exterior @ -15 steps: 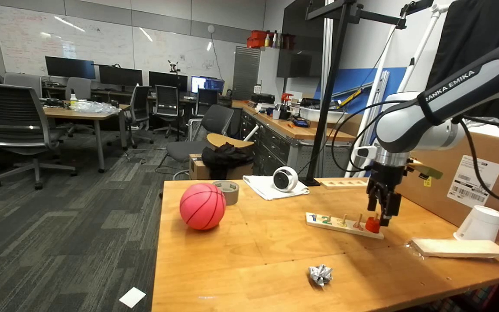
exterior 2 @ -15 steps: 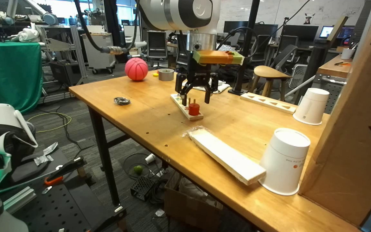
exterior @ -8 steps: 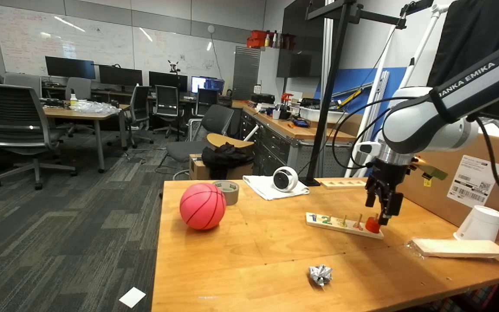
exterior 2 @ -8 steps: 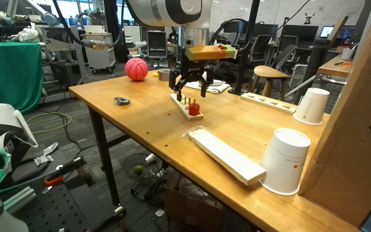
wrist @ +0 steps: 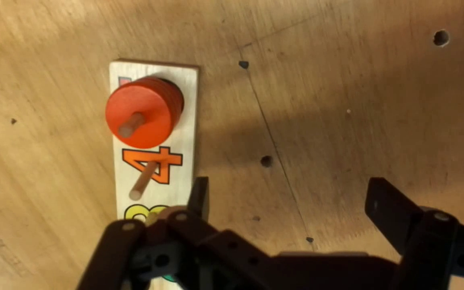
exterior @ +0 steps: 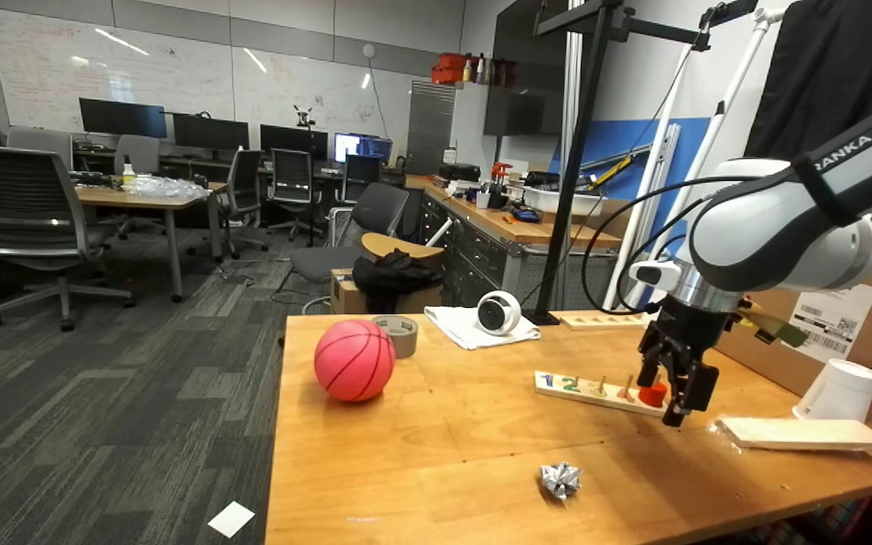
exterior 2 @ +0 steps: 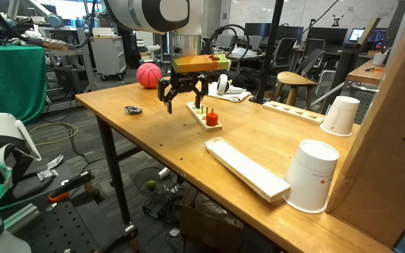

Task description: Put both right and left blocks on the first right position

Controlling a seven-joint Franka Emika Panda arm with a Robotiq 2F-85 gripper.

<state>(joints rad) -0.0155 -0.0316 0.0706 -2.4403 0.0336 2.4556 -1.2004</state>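
A numbered wooden peg board [exterior: 557, 388] lies on the table; it also shows in an exterior view [exterior 2: 202, 123] and in the wrist view [wrist: 185, 125]. A stack of red round blocks sits on its end peg past the orange 4, seen in both exterior views [exterior: 652, 394] [exterior 2: 212, 119] and the wrist view [wrist: 141, 114]. The pegs at 3 and 4 hold no blocks. My gripper [exterior 2: 184, 108] is open and empty above the table beside the board; its fingers are wide apart in the wrist view [wrist: 288, 181]. The left finger there hides part of the board.
A crumpled foil ball [exterior: 560, 480] lies near the table edge. A wrapped wooden plank [exterior 2: 248, 168], white paper cups [exterior 2: 311, 175] and a large cardboard box [exterior 2: 381, 158] stand on one side. A pink ball [exterior: 354, 360], tape roll [exterior: 398, 335] and slotted wood strip [exterior 2: 292, 112] are farther off.
My gripper has moved from above the red-block end of the board sideways off the board, leftward in an exterior view. It stays open. The red blocks and board stay in place.
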